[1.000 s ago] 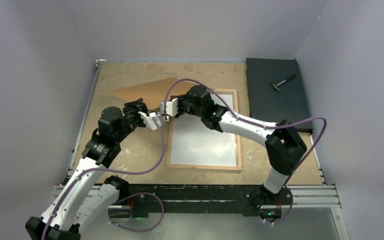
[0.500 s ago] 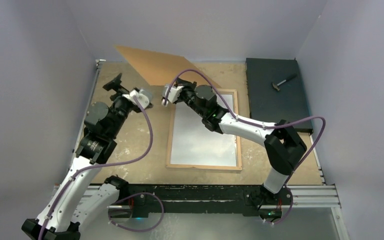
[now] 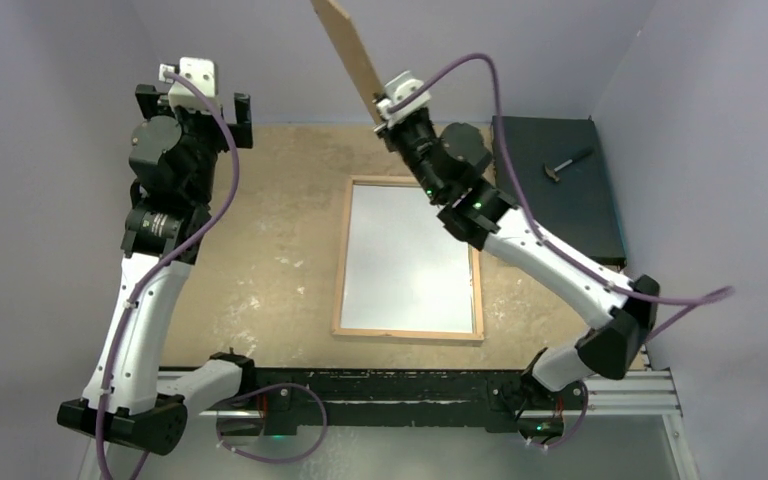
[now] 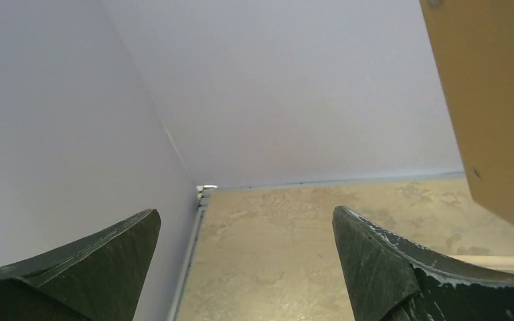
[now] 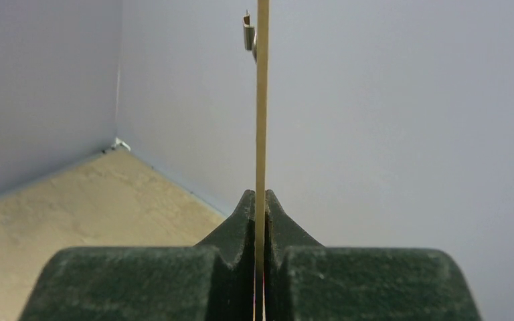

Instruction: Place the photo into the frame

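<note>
The frame (image 3: 339,260) lies flat mid-table with its light wood edges up. A pale grey-white surface (image 3: 410,260) fills it; I cannot tell whether that is the photo's white back or glass. My right gripper (image 3: 386,106) is raised over the frame's far end and shut on the lower edge of the plain brown backing board (image 3: 350,50), which stands steeply up. The right wrist view shows the board (image 5: 262,100) edge-on, pinched at the right gripper (image 5: 262,197). My left gripper (image 3: 194,98) is high at the back left, open and empty. In its own view the left gripper (image 4: 244,212) faces the corner.
A black slab (image 3: 550,190) with a small hammer (image 3: 567,165) on it lies at the back right. Purple-grey walls close in on three sides. The board's face (image 4: 495,100) fills the right of the left wrist view. A small metal clip (image 5: 247,33) sits on the board.
The left gripper let go of the backing board, opened wide and swung up to the back left. The right gripper lifted the board from low over the table to steeply upright.
</note>
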Robot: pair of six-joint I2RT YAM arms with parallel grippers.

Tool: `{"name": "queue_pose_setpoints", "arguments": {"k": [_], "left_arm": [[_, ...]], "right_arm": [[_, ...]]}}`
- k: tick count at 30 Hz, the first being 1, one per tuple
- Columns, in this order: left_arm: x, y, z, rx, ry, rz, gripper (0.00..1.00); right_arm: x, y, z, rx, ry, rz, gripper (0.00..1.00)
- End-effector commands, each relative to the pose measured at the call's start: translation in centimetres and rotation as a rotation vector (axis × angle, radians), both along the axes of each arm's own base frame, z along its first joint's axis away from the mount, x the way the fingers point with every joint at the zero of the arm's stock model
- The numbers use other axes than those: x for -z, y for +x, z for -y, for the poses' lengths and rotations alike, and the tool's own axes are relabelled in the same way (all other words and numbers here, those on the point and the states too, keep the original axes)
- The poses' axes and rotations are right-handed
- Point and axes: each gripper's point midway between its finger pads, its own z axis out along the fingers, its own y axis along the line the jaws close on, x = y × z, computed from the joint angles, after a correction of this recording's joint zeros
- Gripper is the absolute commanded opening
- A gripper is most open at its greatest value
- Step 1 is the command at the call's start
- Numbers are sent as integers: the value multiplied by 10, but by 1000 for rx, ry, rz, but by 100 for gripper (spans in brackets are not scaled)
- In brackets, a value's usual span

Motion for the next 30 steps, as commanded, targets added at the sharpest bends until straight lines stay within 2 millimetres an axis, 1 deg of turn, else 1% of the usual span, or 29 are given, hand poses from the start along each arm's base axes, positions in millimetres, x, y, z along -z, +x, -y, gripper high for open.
{"name": "queue_pose_setpoints", "arguments": {"k": [1, 3, 5, 6, 7, 9, 12, 14, 16, 17, 20, 22, 24, 26, 30], "left_arm": [[-17, -5, 9, 58, -99, 6, 100], [-8, 1, 10, 51, -97, -43, 100], [12, 14, 7, 24, -90, -131, 100], [29, 23, 5, 3, -85, -195, 100], [42, 30, 4, -9, -82, -245, 100], [67, 40, 0, -30, -86, -331, 100], [100, 52, -2, -16, -103, -436, 100], [118, 57, -5, 7, -116, -488, 99], [132, 60, -10, 24, -130, -518, 97], [139, 60, -12, 30, -133, -530, 96], [158, 61, -21, 29, -135, -563, 96], [172, 60, -23, 31, -117, -595, 96], [185, 57, -24, 41, -84, -625, 96], [199, 52, -24, 53, -60, -658, 96], [217, 42, -23, 77, -30, -685, 96]], "right_arm": [[-64, -39, 45, -8, 242, -71, 0], [-62, -48, 50, -23, 256, -138, 0], [-53, -54, 48, -49, 241, -244, 0], [-57, -58, 50, -56, 246, -285, 0], [-49, -58, 50, -50, 239, -339, 0], [-41, -62, 52, -68, 259, -415, 0], [-28, -62, 62, -132, 340, -553, 0], [-12, -61, 70, -197, 407, -650, 0], [4, -59, 77, -240, 465, -752, 0], [15, -60, 76, -272, 483, -816, 0], [48, -55, 82, -296, 572, -986, 0], [69, -50, 90, -303, 623, -1074, 0], [86, -50, 95, -335, 679, -1131, 0], [99, -52, 100, -376, 738, -1173, 0], [125, -56, 105, -407, 802, -1243, 0]]}}
